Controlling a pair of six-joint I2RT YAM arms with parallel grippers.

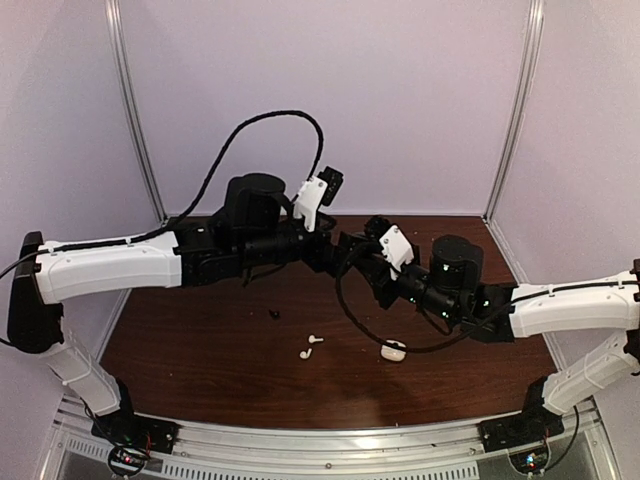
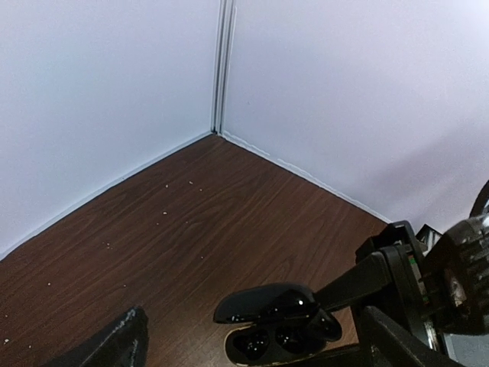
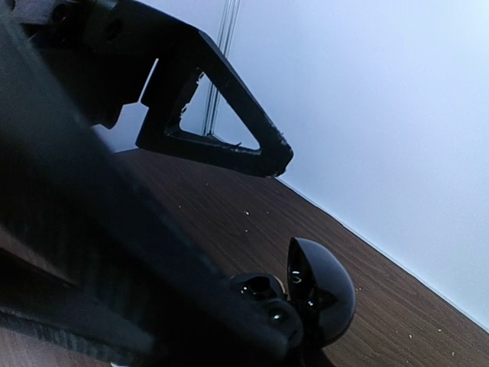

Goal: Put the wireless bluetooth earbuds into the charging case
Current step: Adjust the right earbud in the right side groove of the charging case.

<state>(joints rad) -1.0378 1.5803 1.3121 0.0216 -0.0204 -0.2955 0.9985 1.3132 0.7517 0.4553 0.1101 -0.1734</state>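
Earbuds [image 1: 316, 339], tiny glossy white plastic, look light and slippery; I'd pinch a stem. Left tool [image 2: 252, 348] spread; right tool [image 2: 338, 294] pinches black open case [image 2: 276, 325].

The bottom edge is cutting off the open black case [image 2: 279, 336], and a blurred finger [image 3: 114, 252] is hiding its base.

- Far corner of table [image 2: 191, 199] in the left wrist view: bare wood right up to walls [image 2: 92, 92], free to pass.
- Centre back blocked: left gripper [image 2: 251, 313] spread wide either side of open black case [image 2: 279, 329], pinched by right gripper [image 2: 336, 294].
- Left arm [image 1: 110, 265] and right arm [image 1: 570, 305] span mid-table.
- Cable [image 1: 345, 305] loop droops beside white case [image 1: 393, 350].
- Front strip: white earbuds [image 1: 310, 346] and black earbud [image 1: 274, 314] lie loose, gaps between.
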